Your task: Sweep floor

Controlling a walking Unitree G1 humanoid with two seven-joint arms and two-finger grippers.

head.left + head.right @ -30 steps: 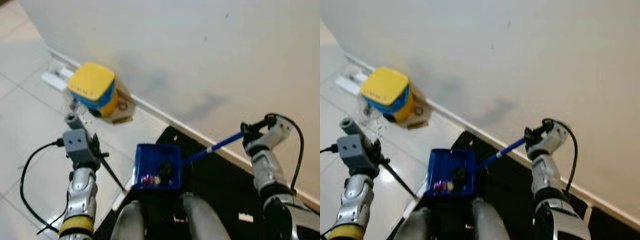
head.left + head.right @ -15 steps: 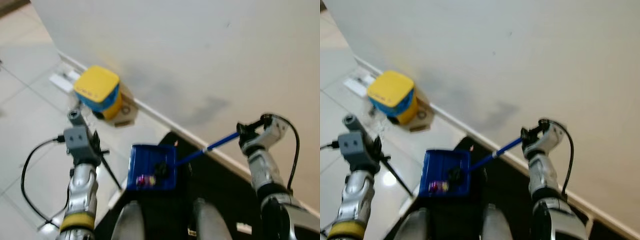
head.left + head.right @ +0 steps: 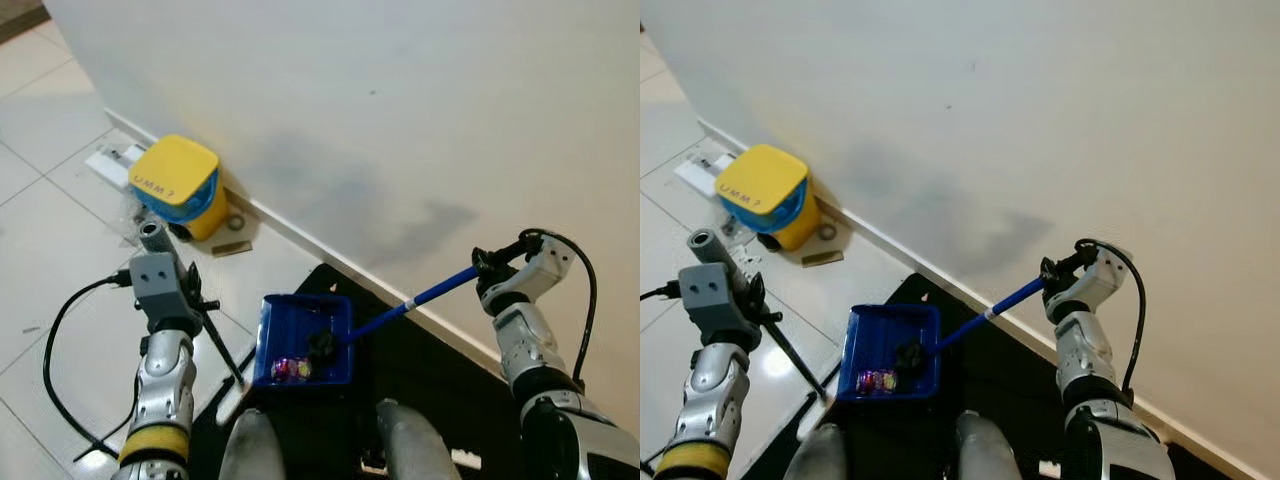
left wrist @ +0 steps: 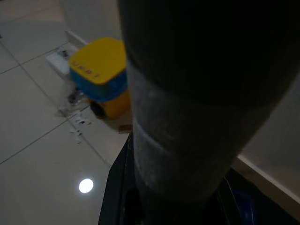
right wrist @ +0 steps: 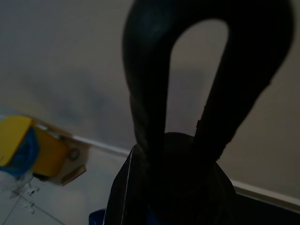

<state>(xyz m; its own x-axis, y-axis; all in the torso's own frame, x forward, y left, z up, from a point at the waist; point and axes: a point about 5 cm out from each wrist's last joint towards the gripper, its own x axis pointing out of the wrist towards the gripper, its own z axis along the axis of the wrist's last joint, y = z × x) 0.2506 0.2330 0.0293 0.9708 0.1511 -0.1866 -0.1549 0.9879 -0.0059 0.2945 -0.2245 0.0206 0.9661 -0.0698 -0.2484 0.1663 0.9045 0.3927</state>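
White tiled floor (image 3: 50, 230) along a wall. Right gripper (image 3: 487, 262) closed on the light, rigid blue plastic dustpan's (image 3: 303, 340) handle end; left gripper (image 3: 197, 303) clamps a thin black broom stick (image 3: 222, 345).

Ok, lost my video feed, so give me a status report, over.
Right gripper shut on dustpan handle; blue dustpan holds debris. Left gripper shut on broom stick. Yellow bin ahead by the wall, scraps around it.

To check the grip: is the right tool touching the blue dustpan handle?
Touching. In the left eye view the right tool is closed around the top of the blue dustpan handle.
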